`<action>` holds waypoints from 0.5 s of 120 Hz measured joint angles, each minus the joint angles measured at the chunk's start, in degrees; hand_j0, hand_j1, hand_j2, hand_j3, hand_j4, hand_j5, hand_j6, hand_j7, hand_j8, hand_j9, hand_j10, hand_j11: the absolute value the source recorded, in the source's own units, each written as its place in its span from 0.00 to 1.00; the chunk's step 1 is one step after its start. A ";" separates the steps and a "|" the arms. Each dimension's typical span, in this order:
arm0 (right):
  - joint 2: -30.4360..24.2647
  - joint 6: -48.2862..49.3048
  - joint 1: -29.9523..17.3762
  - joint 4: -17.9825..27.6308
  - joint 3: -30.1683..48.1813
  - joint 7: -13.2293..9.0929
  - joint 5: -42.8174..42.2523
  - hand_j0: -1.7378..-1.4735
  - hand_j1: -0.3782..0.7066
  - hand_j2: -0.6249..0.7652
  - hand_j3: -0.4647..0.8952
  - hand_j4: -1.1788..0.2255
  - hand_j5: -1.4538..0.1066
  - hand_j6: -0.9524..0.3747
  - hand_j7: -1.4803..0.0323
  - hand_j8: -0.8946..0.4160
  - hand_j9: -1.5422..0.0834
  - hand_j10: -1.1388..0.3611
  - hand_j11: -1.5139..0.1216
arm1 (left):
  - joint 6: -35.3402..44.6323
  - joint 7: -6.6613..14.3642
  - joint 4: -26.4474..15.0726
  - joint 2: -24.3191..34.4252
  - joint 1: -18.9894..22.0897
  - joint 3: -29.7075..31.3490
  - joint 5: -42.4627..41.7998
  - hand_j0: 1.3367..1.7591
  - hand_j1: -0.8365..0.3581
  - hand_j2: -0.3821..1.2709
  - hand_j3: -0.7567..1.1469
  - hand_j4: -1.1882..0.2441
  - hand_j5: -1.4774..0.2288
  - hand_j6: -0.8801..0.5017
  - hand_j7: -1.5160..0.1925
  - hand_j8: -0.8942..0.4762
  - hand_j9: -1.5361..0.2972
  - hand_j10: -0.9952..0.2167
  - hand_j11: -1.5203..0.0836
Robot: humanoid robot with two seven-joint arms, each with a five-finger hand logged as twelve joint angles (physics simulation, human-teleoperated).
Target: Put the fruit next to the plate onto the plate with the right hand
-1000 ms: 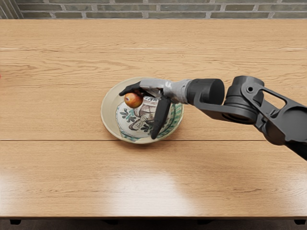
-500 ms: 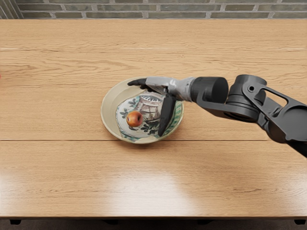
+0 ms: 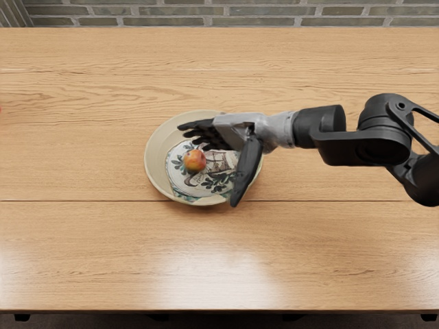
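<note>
Fruit: small round red-and-yellow fruit (image 3: 195, 160), lying inside the plate on the painted centre, left of the middle; round, so no long axis to allow for.
Plate: shallow cream ceramic plate (image 3: 154, 147) with a green-and-dark painted pattern, flat on the tabletop.
Right robot hand: grey-and-black five-finger right robot hand (image 3: 226, 133), over the plate's far half; fingers (image 3: 197, 128) spread, grasping nothing; one long dark digit (image 3: 245, 171) reaches to the near rim.
Relation: fruit lies just beside the fingertips, toward the near side and the picture's left; it looks free, contact uncertain.
Left arm: not in view.
Status (judgement): placing looks done; what is left is drawing the hand off rightward, away from the fruit, so nothing nudges it.
Surface: pale wooden plank tabletop (image 3: 103, 240), glossy near the front edge.
Room: grey brick wall (image 3: 274, 14) along the top.
</note>
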 joint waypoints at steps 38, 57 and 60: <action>-6.37 6.11 -1.60 -2.71 1.49 0.00 17.16 0.30 0.03 0.45 0.34 0.84 0.93 0.72 0.98 0.68 0.95 0.76 0.93 | 0.00 0.00 -0.01 0.00 0.00 0.01 0.00 0.76 0.99 0.23 0.40 0.83 0.87 0.64 0.89 0.65 0.84 0.82 0.95; -8.91 6.52 -2.88 -5.90 1.61 0.00 23.34 0.30 0.03 0.45 0.34 0.84 0.93 0.72 0.98 0.68 0.95 0.76 0.93 | 0.00 0.00 0.01 0.00 0.00 0.02 0.00 0.76 0.99 0.23 0.40 0.83 0.87 0.64 0.89 0.65 0.84 0.82 0.95; -9.42 6.54 -3.13 -6.20 1.60 0.00 24.20 0.30 0.03 0.45 0.34 0.84 0.93 0.72 0.98 0.68 0.95 0.76 0.93 | 0.00 0.00 0.01 0.00 0.00 0.02 0.00 0.76 0.99 0.23 0.40 0.83 0.87 0.64 0.89 0.65 0.84 0.82 0.95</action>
